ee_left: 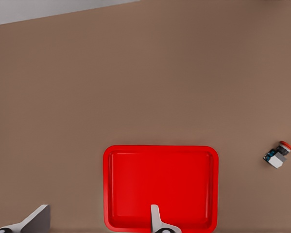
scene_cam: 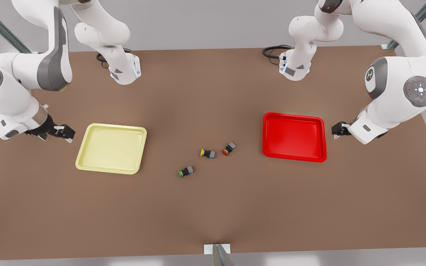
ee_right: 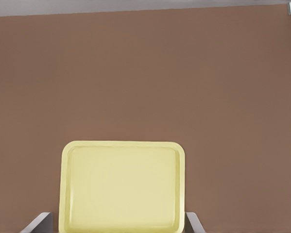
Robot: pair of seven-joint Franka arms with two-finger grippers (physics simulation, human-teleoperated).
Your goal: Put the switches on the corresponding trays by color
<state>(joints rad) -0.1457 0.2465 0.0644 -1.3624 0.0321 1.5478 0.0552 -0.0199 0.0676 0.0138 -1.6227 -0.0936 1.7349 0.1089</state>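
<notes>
My left gripper hangs at the right of the front view, just beside the red tray, its fingers spread wide and empty. My right gripper hangs at the left of that view, just beside the yellow tray, also spread wide with nothing between the fingers.

Both trays lie empty. The red switch and the yellow switch sit near each other on the table in the middle of the front view, between the trays and apart from both. A green switch lies just below and left of them.

The risks, as I judge them: the two wanted switches are small and close together, so closing on one could knock the other aside. They lie tipped on their sides, so a pinch on the round cap could slip. The green one has no matching tray; grabbing it by mistake would spoil the sort. Both arms reaching to the centre could also collide.

Count: two trays, three switches, two grippers.
</notes>
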